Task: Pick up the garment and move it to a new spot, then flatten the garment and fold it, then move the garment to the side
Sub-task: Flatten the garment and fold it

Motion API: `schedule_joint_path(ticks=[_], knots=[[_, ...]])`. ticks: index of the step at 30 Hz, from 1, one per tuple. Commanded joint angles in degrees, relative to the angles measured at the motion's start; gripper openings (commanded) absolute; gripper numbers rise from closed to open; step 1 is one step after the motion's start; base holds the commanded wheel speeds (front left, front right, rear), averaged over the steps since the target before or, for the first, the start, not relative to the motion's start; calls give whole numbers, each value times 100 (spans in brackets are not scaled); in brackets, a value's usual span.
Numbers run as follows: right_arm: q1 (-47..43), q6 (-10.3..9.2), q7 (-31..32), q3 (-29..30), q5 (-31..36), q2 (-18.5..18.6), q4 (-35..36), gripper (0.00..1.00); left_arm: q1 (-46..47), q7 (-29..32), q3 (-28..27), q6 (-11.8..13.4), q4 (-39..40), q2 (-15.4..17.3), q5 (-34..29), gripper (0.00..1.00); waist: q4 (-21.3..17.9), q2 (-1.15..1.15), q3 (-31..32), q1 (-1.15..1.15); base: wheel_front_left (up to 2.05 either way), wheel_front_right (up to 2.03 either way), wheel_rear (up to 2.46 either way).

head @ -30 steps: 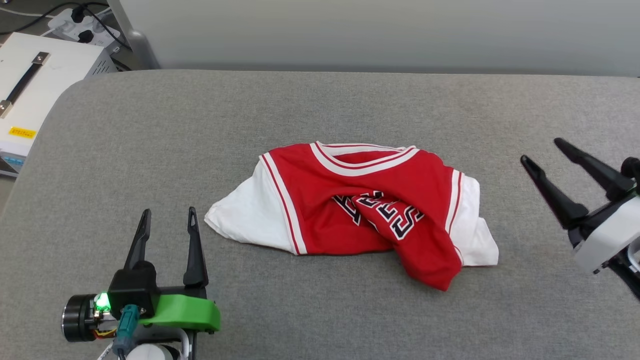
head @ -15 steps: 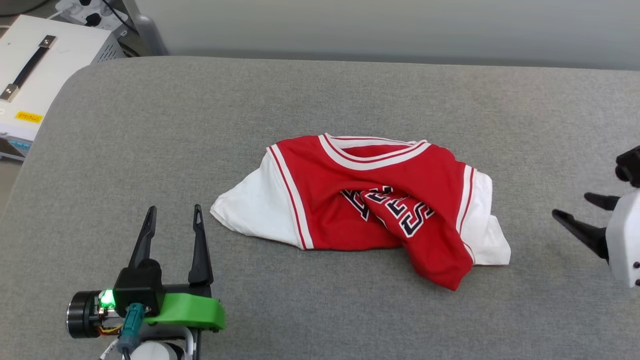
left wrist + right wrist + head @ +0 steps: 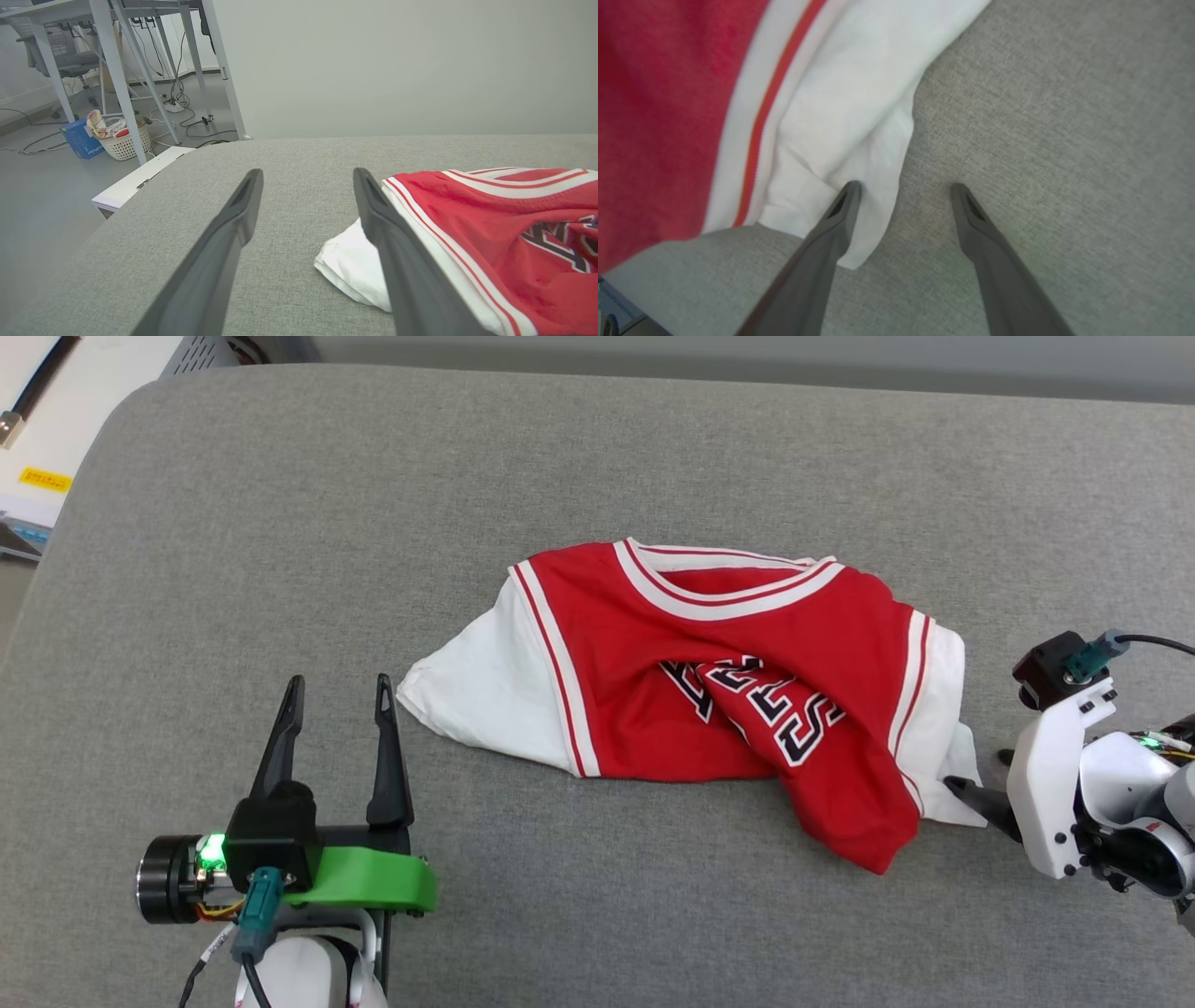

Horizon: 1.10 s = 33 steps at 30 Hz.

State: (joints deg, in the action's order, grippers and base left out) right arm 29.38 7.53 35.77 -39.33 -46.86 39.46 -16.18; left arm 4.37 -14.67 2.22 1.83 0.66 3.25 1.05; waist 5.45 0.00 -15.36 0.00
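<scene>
Fig: garment (image 3: 709,681) crumpled at centre of table (image 3: 280,523); R hand (image 3: 906,186) released, jaws wide, astride white sleeve corner (image 3: 859,140); L hand (image 3: 340,681) released, just beside other sleeve (image 3: 467,700). Risk: shallow pinch catches one thin layer & slips on lift, or fingertips snag table cover

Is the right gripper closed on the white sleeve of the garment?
No, the right gripper stands wide open, one finger over the white sleeve of the garment, the other over the grey surface.
</scene>
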Motion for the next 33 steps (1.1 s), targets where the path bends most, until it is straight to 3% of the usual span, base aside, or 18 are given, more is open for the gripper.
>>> schedule_joint_path(ticks=[1,4,5,6,11,18,23,27,33], knots=[[-3,-4,2,-199,18,-77,-184,100,104,-33,15,46,-13,-16,-22,100,87,0,-111,0,0,0,0],[-77,-4,-121,-514,-190,-188,-406,100,121,-33,8,69,-46,-17,-13,100,85,0,-98,0,0,0,0],[-79,-4,-183,-586,-250,-209,-415,33,110,-33,-4,78,-51,-17,-12,100,67,0,-83,0,0,0,0],[-58,-4,-322,-659,-292,-215,-398,0,91,-33,-22,91,-59,-14,-13,100,39,0,-51,0,0,0,0],[161,-4,-1098,-739,-296,-71,-280,0,0,-33,-69,107,-83,17,-23,100,-121,0,151,0,0,0,0],[224,-4,-2146,-64,-334,399,19,0,-151,-33,-90,128,-90,35,-32,100,-336,0,438,0,0,0,0],[-250,-4,-2430,618,-455,698,71,0,-241,-33,-104,143,-68,36,-24,100,-429,0,499,0,0,0,0],[-819,-4,-2551,1209,-763,688,-70,0,-279,-33,-120,144,-71,38,-14,100,-478,0,490,0,0,0,0],[-1507,-4,-2630,1851,-860,578,-967,0,-241,-33,-109,109,-112,50,-12,100,-441,0,412,0,0,0,0]])
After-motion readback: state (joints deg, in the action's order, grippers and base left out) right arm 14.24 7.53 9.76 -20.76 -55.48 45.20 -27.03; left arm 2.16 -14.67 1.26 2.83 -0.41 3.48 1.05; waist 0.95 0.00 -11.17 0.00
